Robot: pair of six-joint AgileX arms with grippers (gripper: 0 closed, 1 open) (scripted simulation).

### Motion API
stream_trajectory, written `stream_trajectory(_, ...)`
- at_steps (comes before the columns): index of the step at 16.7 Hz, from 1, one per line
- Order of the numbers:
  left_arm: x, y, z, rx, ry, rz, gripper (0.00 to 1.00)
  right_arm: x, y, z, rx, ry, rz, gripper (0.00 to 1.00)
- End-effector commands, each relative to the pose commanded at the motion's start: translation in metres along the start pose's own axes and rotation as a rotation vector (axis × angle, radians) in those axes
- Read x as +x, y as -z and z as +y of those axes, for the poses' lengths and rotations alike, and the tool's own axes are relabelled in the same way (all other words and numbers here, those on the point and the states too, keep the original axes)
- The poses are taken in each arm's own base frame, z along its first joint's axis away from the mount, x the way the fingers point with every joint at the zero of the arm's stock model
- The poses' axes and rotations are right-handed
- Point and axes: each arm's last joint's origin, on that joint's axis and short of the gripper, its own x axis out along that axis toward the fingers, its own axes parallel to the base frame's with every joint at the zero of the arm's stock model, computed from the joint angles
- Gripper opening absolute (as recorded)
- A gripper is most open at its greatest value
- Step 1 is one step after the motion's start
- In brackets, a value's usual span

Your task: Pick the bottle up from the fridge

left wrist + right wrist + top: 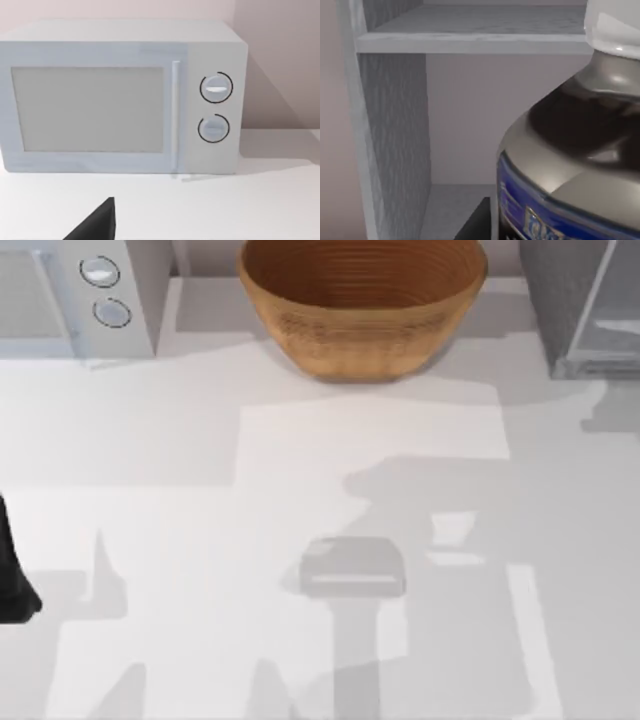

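left pincer of the agilex pair shows as a dark wedge low in the left wrist view, and whether it is spread or pressed together cannot be told. its arm sits at the left edge of the table in the top view. straight ahead of this pincer, well apart from it, stands a white microwave with a pale door window, an upright handle and two round knobs one above the other. further right, far from both pincers, a wicker bowl rests upright at the back of the table. beyond it, at the back right corner, is the fridge, a grey cabinet with a glassy door panel. right pincer is in front of the fridge, outside it, with a grey shelf and the textured side wall beyond; it shows as a dark edge, and whether it is spread or pinching anything cannot be told. the bottle is upright just beside this pincer, very close in front of it, out in front of the fridge, with its round white cap, greyish neck, dark shoulder and blue label band.
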Motion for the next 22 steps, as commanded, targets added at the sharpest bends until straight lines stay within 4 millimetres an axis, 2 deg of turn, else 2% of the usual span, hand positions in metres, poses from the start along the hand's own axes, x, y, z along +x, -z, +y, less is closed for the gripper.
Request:
stream_trajectory(2, 0.000, 0.000, 0.000, 0.000, 0.000, 0.000, 1.00, -0.040, -0.008, 0.011, 0.000, 0.001, -0.003, 0.00)
stream_trajectory(4, 0.000, 0.000, 0.000, 0.000, 0.000, 0.000, 1.00, -0.081, -0.006, 0.020, 0.002, 0.002, -0.003, 0.00)
stream_trajectory(7, 0.000, 0.000, 0.000, 0.000, 0.000, 0.000, 1.00, -0.133, 0.013, 0.030, 0.006, 0.001, -0.007, 0.00)
stream_trajectory(9, 0.000, 0.000, 0.000, 0.000, 0.000, 0.000, 1.00, -0.157, 0.033, 0.034, 0.009, -0.001, -0.008, 0.00)
stream_trajectory(12, 0.000, 0.000, 0.000, 0.000, 0.000, 0.000, 1.00, -0.176, 0.062, 0.038, 0.012, -0.005, 0.003, 0.00)
stream_trajectory(15, 0.000, 0.000, 0.000, 0.000, 0.000, 0.000, 1.00, -0.183, 0.081, 0.040, 0.012, -0.008, 0.013, 0.00)
stream_trajectory(22, 0.000, 0.000, 0.000, 0.000, 0.000, 0.000, 1.00, -0.184, 0.086, 0.040, 0.014, -0.008, 0.017, 0.00)
